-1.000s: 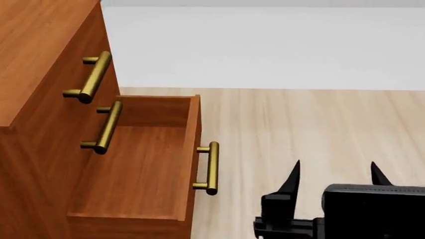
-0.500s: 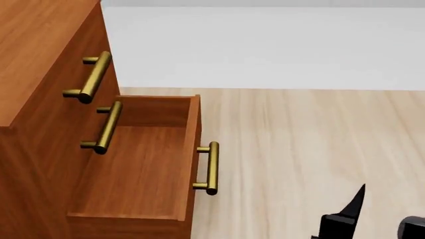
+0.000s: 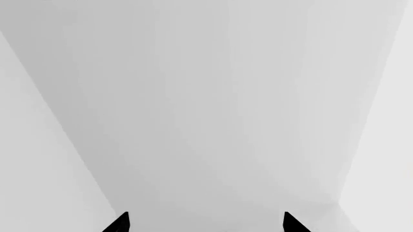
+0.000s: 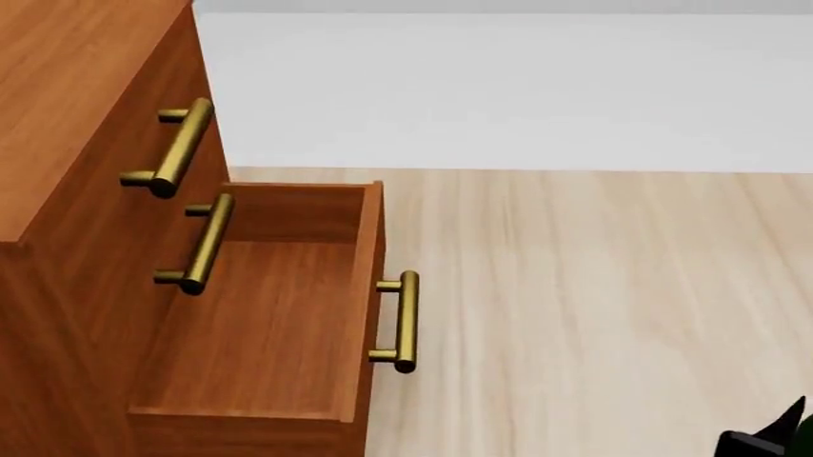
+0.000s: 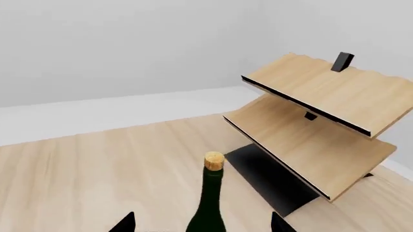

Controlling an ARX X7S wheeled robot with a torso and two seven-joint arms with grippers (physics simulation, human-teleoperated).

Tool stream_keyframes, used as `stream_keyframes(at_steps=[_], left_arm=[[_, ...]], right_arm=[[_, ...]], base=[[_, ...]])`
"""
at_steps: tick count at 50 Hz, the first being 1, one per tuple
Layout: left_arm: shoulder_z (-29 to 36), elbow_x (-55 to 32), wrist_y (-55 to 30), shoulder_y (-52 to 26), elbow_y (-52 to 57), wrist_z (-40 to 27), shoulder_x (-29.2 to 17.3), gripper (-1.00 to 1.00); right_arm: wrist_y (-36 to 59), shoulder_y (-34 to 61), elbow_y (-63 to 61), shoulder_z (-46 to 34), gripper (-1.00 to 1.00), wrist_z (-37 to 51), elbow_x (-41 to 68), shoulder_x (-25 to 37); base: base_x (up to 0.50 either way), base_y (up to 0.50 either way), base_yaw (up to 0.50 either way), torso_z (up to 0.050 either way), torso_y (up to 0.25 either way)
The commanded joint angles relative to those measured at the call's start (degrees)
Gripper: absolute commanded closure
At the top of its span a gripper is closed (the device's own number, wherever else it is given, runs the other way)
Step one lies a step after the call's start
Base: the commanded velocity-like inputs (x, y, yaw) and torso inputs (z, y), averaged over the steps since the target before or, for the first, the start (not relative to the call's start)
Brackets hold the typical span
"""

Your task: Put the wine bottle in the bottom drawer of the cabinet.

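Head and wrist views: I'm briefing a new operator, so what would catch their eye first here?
First, the bottom drawer of the reddish-brown cabinet, pulled open and bare inside, at the head view's left. Next, in the right wrist view, the wine bottle, cork up between the right gripper fingertips, with a pale wood rack tilted behind it. The left wrist view shows only blank grey beyond the left gripper.

Right end effector (image 4: 775, 440) — nearly out of view
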Motion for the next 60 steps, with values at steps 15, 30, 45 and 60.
stream_keyframes(at_steps=[15, 30, 45, 60], left_arm=[[0.28, -0.4, 0.01, 0.4, -0.16, -0.3, -0.25, -1.0], [0.64, -0.52, 0.09, 0.63, 0.13, -0.49, -0.4, -1.0], [0.89, -0.65, 0.24, 0.88, 0.33, -0.64, -0.5, -1.0], [1.06, -1.13, -0.04, 0.94, 0.6, -1.22, -0.75, -1.0]], right_arm=[[5.41, 7.31, 8.79, -0.52, -1.0, 1.24, 1.27, 3.95], [3.83, 10.2, 14.89, -4.03, -1.0, 1.26, 0.19, 4.88], [-0.08, 10.37, 21.38, -5.46, -1.0, -0.08, -0.95, 5.15], [-1.69, 12.64, 26.51, -7.78, -1.0, -1.06, -1.39, 5.5]], base=[[0.0, 0.0, 0.0, 0.0, 0.0], [0.0, 0.0, 0.0, 0.0, 0.0], [0.0, 0.0, 0.0, 0.0, 0.0], [0.0, 0.0, 0.0, 0.0, 0.0]])
